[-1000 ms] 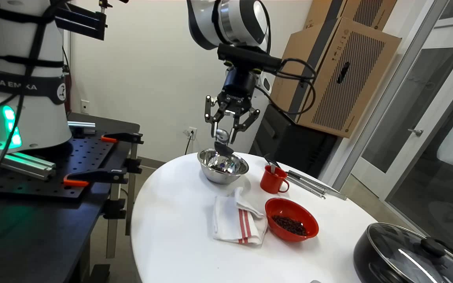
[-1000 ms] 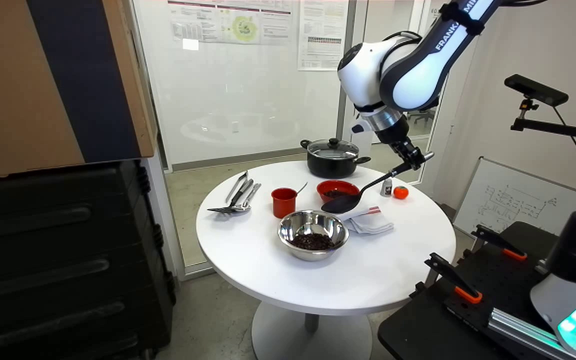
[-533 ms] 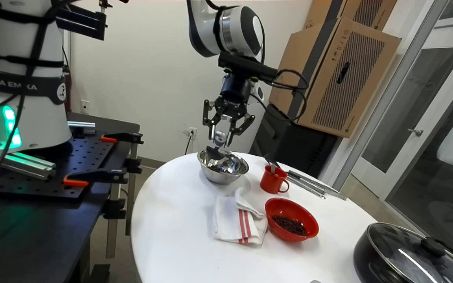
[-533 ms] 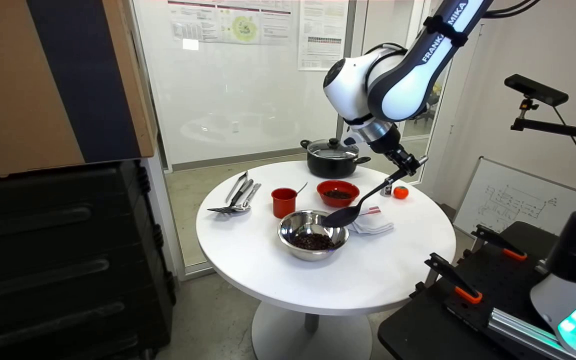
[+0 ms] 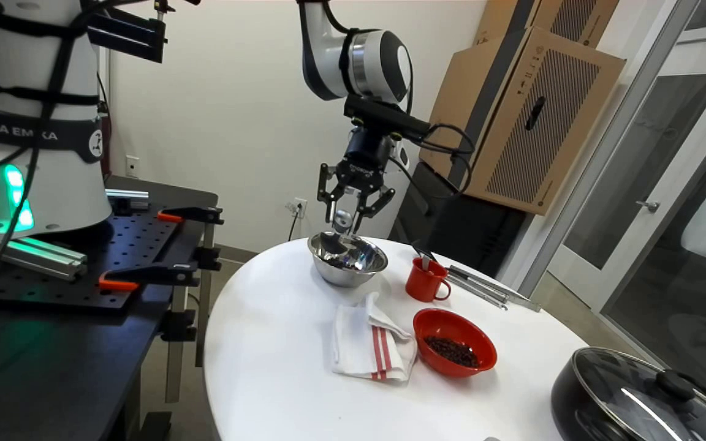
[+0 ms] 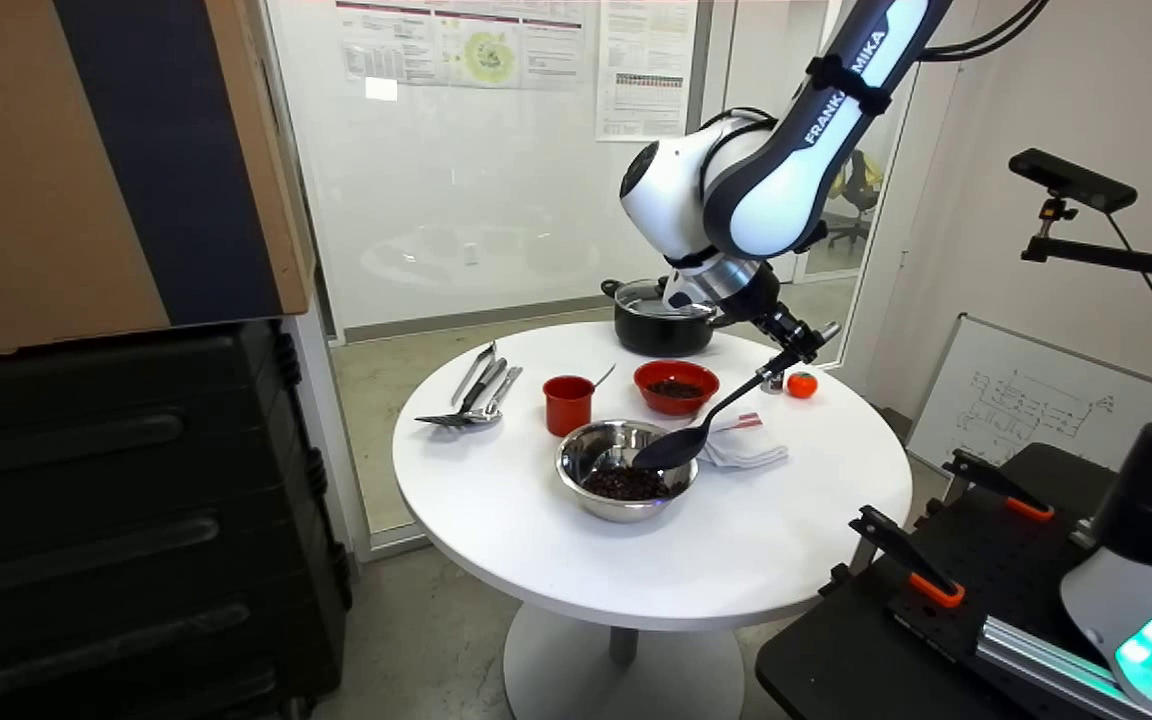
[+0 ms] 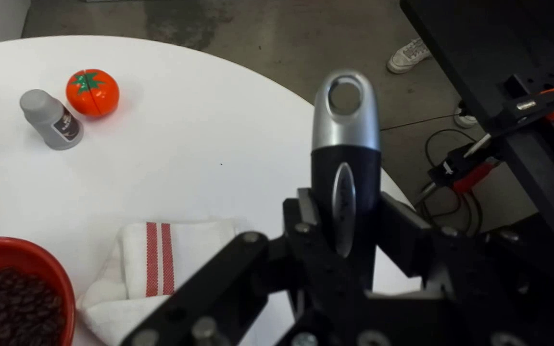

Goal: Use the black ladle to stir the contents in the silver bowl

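My gripper [image 7: 346, 206] is shut on the dark handle of the black ladle [image 7: 346, 158], whose silver end with a hole sticks up past the fingers. In an exterior view the ladle's scoop [image 6: 671, 450] slants down over the near-right part of the silver bowl [image 6: 626, 510]. Dark bean-like contents [image 6: 624, 484] cover the bowl's bottom. Whether the scoop touches them, I cannot tell. Another exterior angle has the gripper [image 5: 342, 222] just above the rim of the silver bowl [image 5: 348, 274], with the scoop partly hidden in the shiny opening.
A striped cloth [image 5: 356, 346], a red bowl of beans [image 5: 483, 337] and a red mug [image 6: 568, 405] stand around the silver bowl. Farther off are metal utensils [image 6: 481, 390], a lidded pot [image 6: 661, 335], a grey shaker [image 7: 50, 120] and a tomato [image 7: 93, 93].
The arm has come down with the ladle still gripped. Its scoop has dropped from above the bowl's edge to within the bowl's opening. The bowl has stayed put.
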Action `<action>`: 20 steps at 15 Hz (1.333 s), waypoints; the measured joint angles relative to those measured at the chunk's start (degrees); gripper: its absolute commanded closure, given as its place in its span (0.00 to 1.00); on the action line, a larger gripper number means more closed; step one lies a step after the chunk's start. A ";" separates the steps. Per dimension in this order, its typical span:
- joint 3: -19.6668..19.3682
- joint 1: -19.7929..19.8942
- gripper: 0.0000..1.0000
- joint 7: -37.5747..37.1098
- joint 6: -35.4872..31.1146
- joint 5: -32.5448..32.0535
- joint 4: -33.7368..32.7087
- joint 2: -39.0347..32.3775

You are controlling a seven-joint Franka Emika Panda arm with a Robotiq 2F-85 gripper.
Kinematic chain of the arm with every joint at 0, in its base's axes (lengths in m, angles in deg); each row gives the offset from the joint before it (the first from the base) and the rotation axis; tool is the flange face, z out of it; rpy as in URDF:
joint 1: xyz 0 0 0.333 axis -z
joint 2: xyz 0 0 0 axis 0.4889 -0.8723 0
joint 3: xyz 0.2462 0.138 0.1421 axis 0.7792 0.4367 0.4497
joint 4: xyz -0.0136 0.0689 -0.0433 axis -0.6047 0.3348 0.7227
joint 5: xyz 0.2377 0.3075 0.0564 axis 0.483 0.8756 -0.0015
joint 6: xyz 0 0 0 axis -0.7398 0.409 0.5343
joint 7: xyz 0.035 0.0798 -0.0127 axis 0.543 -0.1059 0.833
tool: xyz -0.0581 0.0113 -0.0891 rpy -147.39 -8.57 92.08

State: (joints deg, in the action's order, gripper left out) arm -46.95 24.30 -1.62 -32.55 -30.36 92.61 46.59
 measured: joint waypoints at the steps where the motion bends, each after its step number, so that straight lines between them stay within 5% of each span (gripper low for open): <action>1: 0.03 0.01 0.67 0.00 -0.01 -0.01 0.02 -0.03; 4: 0.00 0.25 0.67 0.00 -0.01 -0.03 0.08 -0.09; 5: 0.00 0.24 0.92 0.00 -0.01 -0.03 0.08 -0.09; 16: 0.19 0.03 0.92 0.05 0.36 -0.01 -2.31 -0.16; 20: 0.96 -1.46 0.92 0.14 5.24 -0.67 -5.62 -1.26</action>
State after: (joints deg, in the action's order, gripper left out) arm -45.99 22.85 -1.48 -27.31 -31.03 86.99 45.33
